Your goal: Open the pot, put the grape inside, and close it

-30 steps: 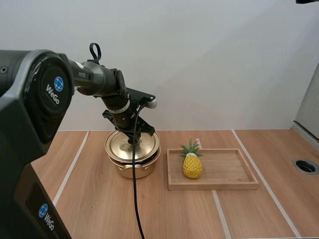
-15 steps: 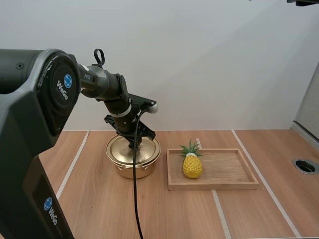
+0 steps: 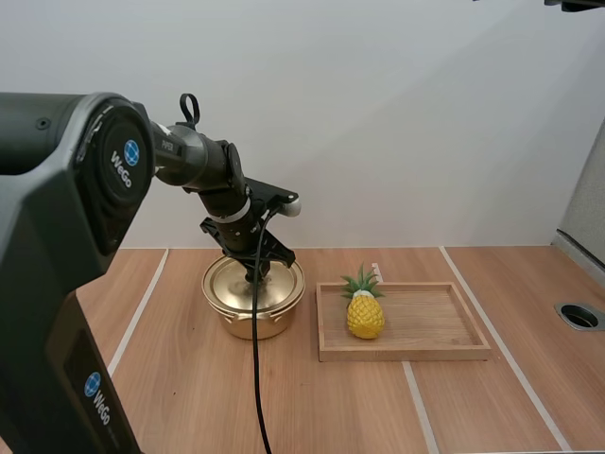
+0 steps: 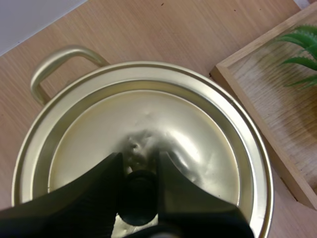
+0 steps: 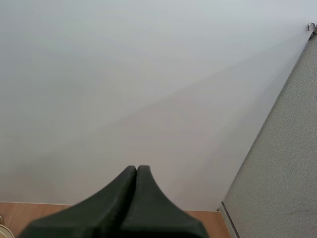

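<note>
The pot (image 3: pixel 253 322) stands on the desk (image 3: pixel 331 407), its lid (image 3: pixel 253 281) resting on the rim. Our left end effector (image 3: pixel 257 270) sits right over the middle of that lid. From the left wrist we look straight down on the lid (image 4: pixel 148 129), with one of the pot's loop handles (image 4: pixel 59 57) sticking out beyond it.

Just beside the pot, on its right and not touching it, lies the wooden tray (image 3: pixel 435 326). A yellow pineapple (image 3: pixel 365 314) stands upright at the tray's left end. The light wooden desk, crossed by pale stripes, runs back to a plain white wall (image 3: pixel 397 113).

The left end effector (image 4: pixel 138 158) has its fingers only slightly parted, and the tips pinch the lid's black knob (image 4: pixel 138 198) between them. Our right end effector (image 5: pixel 137 168) has its fingers pressed together in one dark wedge, gripping nothing, and faces the wall.
</note>
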Controlling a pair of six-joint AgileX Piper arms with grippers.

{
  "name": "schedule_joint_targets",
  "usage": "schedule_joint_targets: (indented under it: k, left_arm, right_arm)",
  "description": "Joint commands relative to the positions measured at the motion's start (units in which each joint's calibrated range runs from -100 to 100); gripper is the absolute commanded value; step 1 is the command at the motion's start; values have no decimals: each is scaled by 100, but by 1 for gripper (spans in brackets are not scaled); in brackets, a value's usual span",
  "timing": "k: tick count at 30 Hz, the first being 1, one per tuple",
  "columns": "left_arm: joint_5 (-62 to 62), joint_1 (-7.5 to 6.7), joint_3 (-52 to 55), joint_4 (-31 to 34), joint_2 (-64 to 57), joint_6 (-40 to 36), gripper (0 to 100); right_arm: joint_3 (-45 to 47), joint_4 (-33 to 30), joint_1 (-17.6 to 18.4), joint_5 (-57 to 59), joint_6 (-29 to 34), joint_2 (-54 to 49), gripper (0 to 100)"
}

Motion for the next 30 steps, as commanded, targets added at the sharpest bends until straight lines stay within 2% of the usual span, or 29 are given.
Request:
schedule_joint_targets:
  k: [1,16,18,20,24,26,30]
  left_arm:
    - [16,12,60,50,241,36,0]
    - [306,12,60,50,242,15,1]
    - [306,12,60,50,228,-57,9]
    - [306,12,46,50,189,-61,25]
    - [325,12,46,50,89,-52,71]
    - [325,12,46,50,-5,45,97]
    - [199,12,46,61,-214,65,100]
  right_arm:
    - [-33,14,-25,32,0,-71,0]
    - [-33,14,-25,32,0,-71,0]
    - [-33,14,-25,32,0,-71,0]
    - [-33,14,-25,32,0,-71,0]
    - [-33,14,-25,32,0,-71,0]
    - [-33,14,-25,32,0,-71,0]
    - [-33,14,-25,32,0,-71,0]
